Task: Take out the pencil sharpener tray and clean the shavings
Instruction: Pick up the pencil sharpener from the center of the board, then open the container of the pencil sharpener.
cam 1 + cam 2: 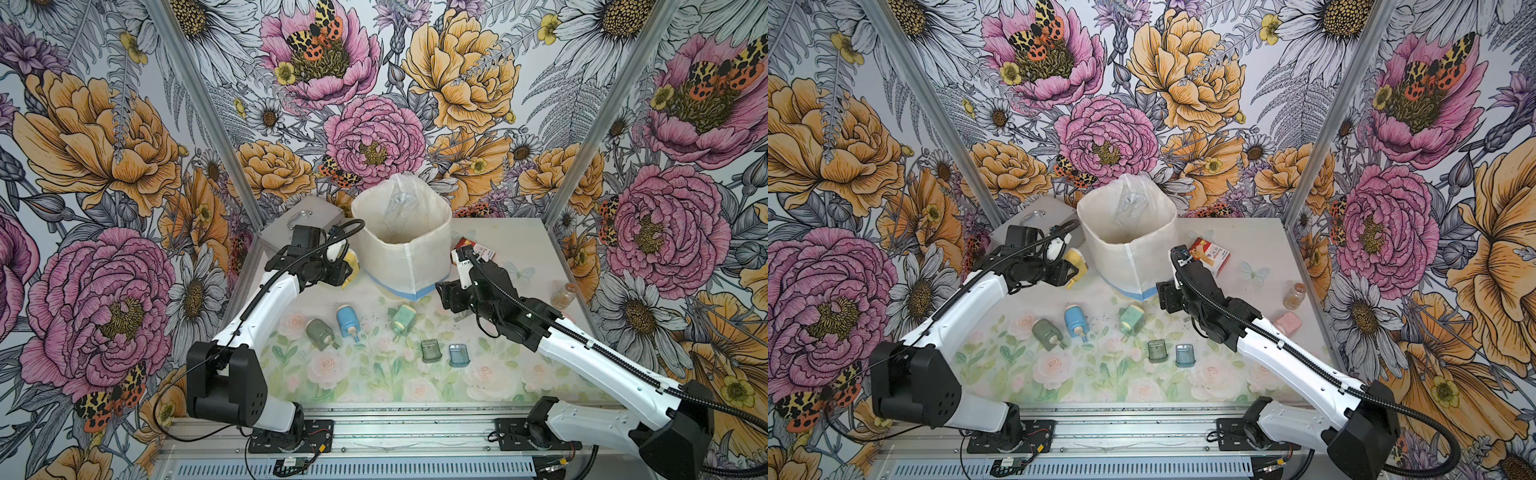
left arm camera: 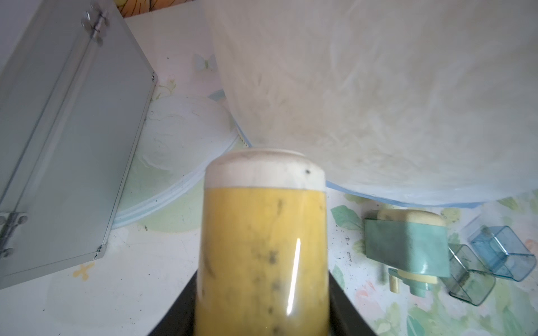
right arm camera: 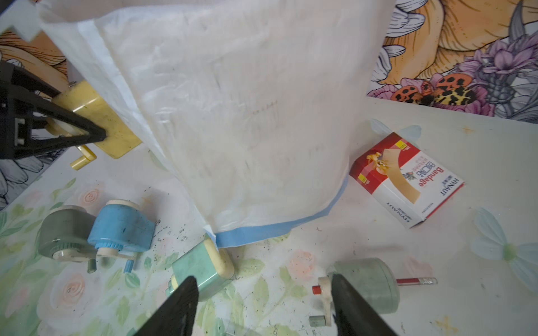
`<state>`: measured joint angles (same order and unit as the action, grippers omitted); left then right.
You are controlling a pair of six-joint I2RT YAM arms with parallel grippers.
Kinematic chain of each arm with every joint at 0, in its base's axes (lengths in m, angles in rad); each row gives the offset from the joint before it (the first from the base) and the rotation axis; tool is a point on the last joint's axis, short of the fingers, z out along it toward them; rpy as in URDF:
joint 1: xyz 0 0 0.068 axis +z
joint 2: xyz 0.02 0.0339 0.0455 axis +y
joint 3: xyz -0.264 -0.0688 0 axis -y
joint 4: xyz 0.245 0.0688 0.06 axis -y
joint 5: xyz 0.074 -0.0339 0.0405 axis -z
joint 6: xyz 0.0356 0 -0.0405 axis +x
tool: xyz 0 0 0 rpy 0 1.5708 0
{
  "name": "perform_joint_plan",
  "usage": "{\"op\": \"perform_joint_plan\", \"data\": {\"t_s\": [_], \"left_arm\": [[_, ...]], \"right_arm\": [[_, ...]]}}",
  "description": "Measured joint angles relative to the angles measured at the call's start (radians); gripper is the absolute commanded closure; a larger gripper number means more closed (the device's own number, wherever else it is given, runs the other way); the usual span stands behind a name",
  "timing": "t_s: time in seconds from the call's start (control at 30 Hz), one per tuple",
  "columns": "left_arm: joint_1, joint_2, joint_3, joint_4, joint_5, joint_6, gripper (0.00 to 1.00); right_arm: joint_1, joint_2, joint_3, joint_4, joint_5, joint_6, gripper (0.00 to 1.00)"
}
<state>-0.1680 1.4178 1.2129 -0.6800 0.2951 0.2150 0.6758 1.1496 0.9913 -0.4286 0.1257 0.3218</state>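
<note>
My left gripper [image 1: 338, 268] is shut on a yellow pencil sharpener [image 2: 262, 247], held off the table beside the white bag-lined bin [image 1: 401, 245]; the same sharpener [image 1: 1075, 262] shows in both top views. Whether its tray is inside does not show. Two clear trays lie on the floral mat, one green-tinted [image 1: 430, 350] and one blue-tinted [image 1: 458, 355]. Dark shavings [image 3: 174, 232] speckle the mat near the bin's foot. My right gripper [image 3: 262, 279] hangs open well above the mat, between a teal sharpener [image 3: 203, 267] and a pale green one [image 3: 366, 283], holding nothing.
A grey-green sharpener [image 1: 320, 331] and a blue one [image 1: 347, 322] lie left of the teal one. A grey metal box [image 1: 303, 218] stands at the back left. A bandage box [image 1: 1210, 253], a small jar [image 1: 1295, 295] and a pink block [image 1: 1287, 323] sit on the right.
</note>
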Motion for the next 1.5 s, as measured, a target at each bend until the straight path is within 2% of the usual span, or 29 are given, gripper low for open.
{"op": "perform_joint_plan", "data": {"t_s": [0.27, 0.4, 0.57, 0.77, 1.07, 1.3, 1.5], "left_arm": [[-0.01, -0.143, -0.019, -0.031, 0.142, -0.043, 1.0], [-0.033, -0.172, -0.031, -0.076, 0.208, -0.043, 1.0], [-0.058, -0.18, -0.031, -0.169, 0.254, -0.016, 1.0], [-0.084, -0.229, -0.031, -0.248, 0.316, 0.037, 1.0], [-0.2, -0.277, -0.031, -0.305, 0.389, 0.148, 1.0], [-0.211, -0.252, -0.005, -0.394, 0.437, 0.236, 1.0], [-0.276, -0.221, 0.042, -0.44, 0.457, 0.292, 1.0]], "right_arm": [[-0.128, 0.011, -0.004, 0.008, -0.344, -0.063, 0.26], [-0.184, 0.01, -0.005, 0.01, -0.495, -0.084, 0.26], [-0.221, -0.017, -0.006, 0.01, -0.617, -0.089, 0.25], [-0.221, -0.03, -0.006, 0.011, -0.717, -0.097, 0.25], [-0.2, 0.009, 0.012, 0.014, -0.884, -0.115, 0.22], [-0.126, 0.01, 0.013, 0.019, -0.906, -0.19, 0.17], [-0.063, -0.005, -0.011, 0.079, -0.917, -0.243, 0.16]]}}
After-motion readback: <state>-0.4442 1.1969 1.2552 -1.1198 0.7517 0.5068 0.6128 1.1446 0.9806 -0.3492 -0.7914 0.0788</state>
